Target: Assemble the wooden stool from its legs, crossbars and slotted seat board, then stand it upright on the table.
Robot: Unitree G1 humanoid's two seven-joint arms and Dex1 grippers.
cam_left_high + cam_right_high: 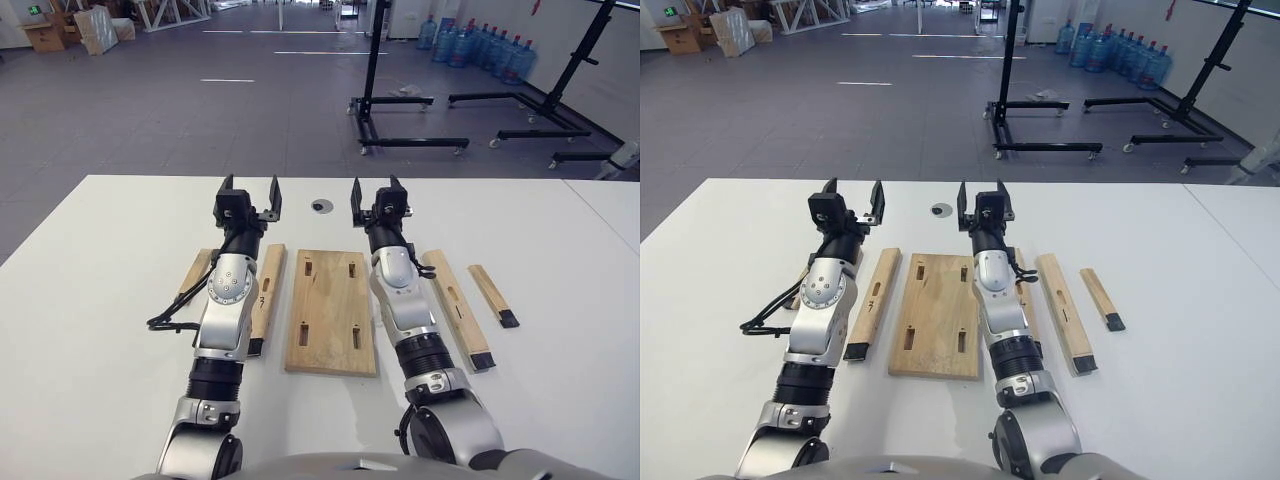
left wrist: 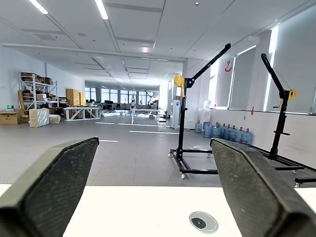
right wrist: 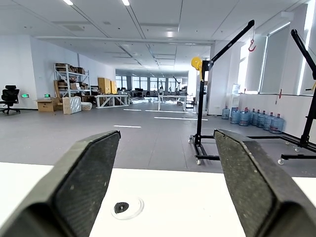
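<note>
Left tool [image 1: 251, 192] and right tool [image 1: 376, 192] hover empty and wide open above the surface [image 1: 100, 300], beyond the far corners of the seat board [image 1: 331, 310], which lies flat with a leg [image 1: 268, 295] just left of it. The wood looks stiff, light and smooth; a leg would likely pinch best across its narrow sides, mid-length.

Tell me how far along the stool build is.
Nothing is joined yet: the seat board lies flat on the table with loose wooden pieces beside it. Nothing in hand: left gripper and right gripper are open and empty. All assembly and standing it up remain.
</note>
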